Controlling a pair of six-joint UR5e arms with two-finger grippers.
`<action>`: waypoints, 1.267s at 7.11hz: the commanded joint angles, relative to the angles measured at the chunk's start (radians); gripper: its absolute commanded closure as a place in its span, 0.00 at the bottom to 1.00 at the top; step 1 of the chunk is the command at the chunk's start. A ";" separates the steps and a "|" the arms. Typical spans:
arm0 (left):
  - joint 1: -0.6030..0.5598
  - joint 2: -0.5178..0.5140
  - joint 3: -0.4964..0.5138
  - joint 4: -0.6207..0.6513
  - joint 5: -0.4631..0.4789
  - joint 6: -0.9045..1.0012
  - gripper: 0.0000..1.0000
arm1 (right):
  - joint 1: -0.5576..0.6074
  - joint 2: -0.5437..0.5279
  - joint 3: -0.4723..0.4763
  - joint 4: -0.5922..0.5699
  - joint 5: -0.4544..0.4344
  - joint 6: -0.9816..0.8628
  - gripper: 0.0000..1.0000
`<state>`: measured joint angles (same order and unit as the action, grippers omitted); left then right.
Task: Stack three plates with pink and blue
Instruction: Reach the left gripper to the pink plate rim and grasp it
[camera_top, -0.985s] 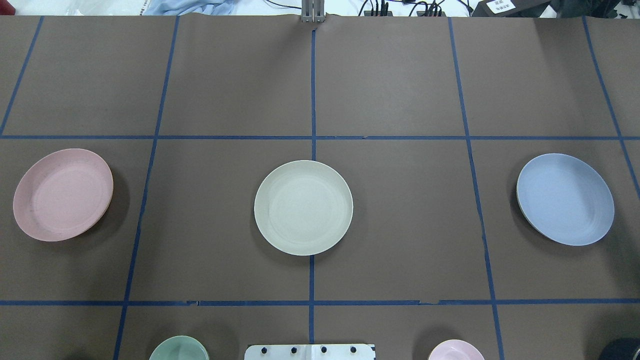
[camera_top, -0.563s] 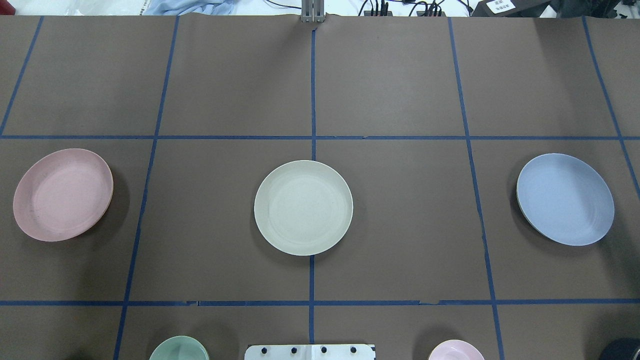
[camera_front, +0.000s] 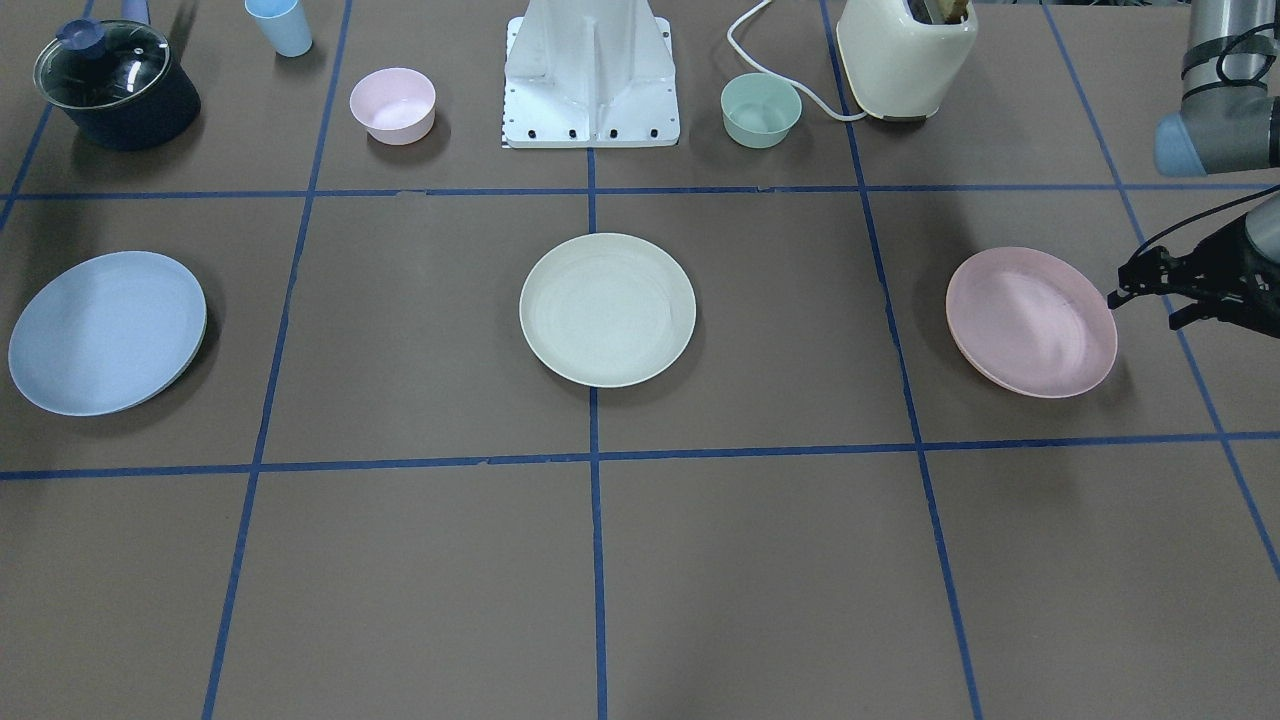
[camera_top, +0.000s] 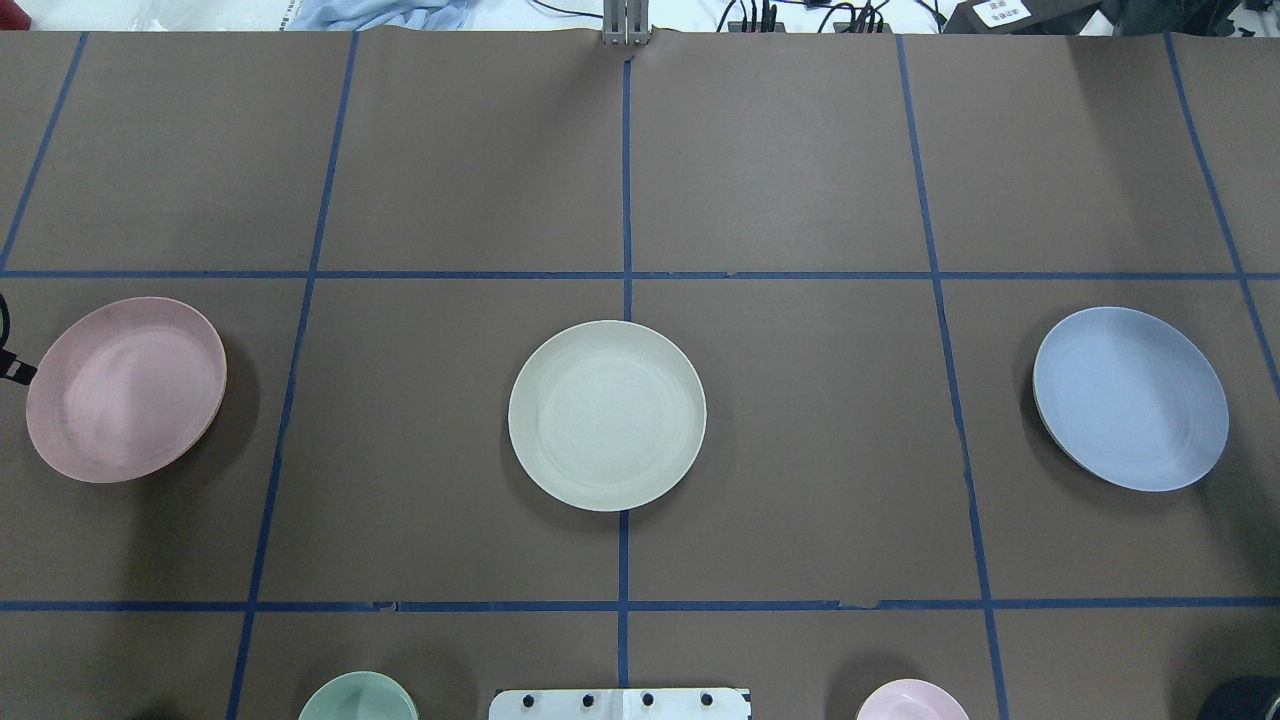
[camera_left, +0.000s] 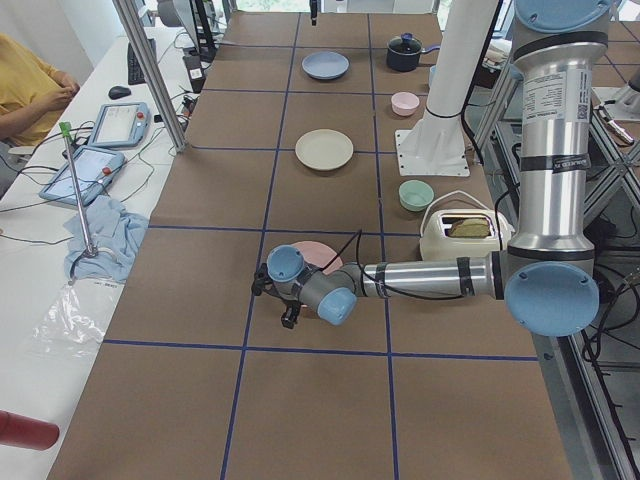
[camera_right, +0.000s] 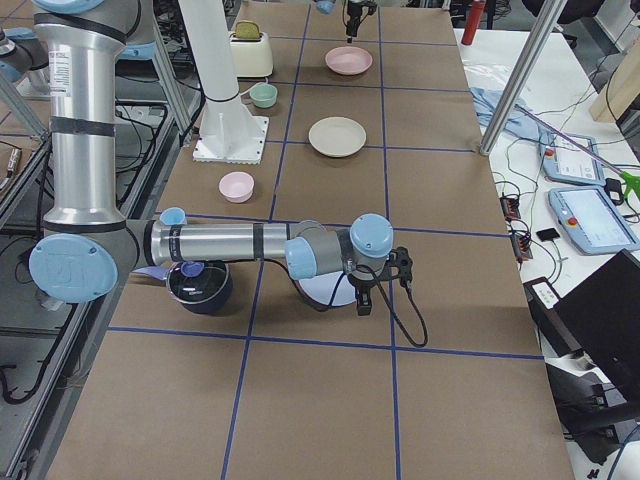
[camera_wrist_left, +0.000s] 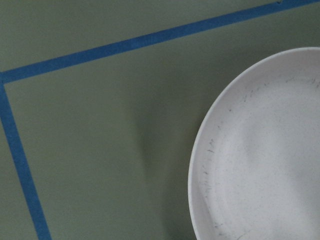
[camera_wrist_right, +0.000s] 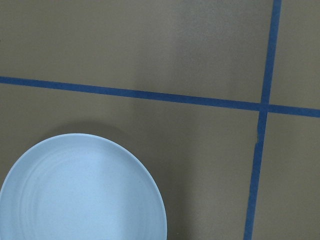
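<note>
Three plates lie apart in a row on the brown table. The cream-white plate (camera_top: 606, 415) is in the middle, the pale pink plate (camera_top: 125, 390) on my left, and the pale blue plate (camera_top: 1130, 398) on my right. My left gripper (camera_front: 1143, 308) hovers just outside the pink plate's (camera_front: 1032, 322) outer rim, open and empty. My right gripper (camera_right: 383, 290) shows only in the exterior left and right views, over the outer edge of the blue plate (camera_right: 325, 292); I cannot tell whether it is open or shut. The wrist views show only plate rims and no fingers.
Along the robot's side of the table stand a lidded dark pot (camera_front: 115, 85), a light-blue cup (camera_front: 280, 25), a small pink bowl (camera_front: 392, 104), the white robot base (camera_front: 590, 80), a small green bowl (camera_front: 761, 109) and a cream toaster (camera_front: 905, 55).
My left gripper has come into the overhead view at its left edge, beside the pink plate. The three plates have not moved.
</note>
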<state>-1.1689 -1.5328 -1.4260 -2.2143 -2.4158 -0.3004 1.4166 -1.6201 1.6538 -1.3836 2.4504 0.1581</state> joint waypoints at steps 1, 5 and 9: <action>0.018 -0.039 0.047 -0.004 -0.008 -0.016 0.21 | -0.001 -0.001 0.000 0.000 0.002 0.000 0.00; 0.075 -0.041 0.041 -0.007 -0.006 -0.128 1.00 | -0.002 -0.001 -0.006 0.000 0.001 -0.002 0.00; 0.074 -0.084 -0.166 0.036 -0.116 -0.361 1.00 | -0.007 0.002 0.000 0.003 -0.005 -0.003 0.00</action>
<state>-1.0953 -1.5836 -1.5053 -2.1968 -2.4747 -0.5273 1.4116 -1.6192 1.6513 -1.3807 2.4447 0.1551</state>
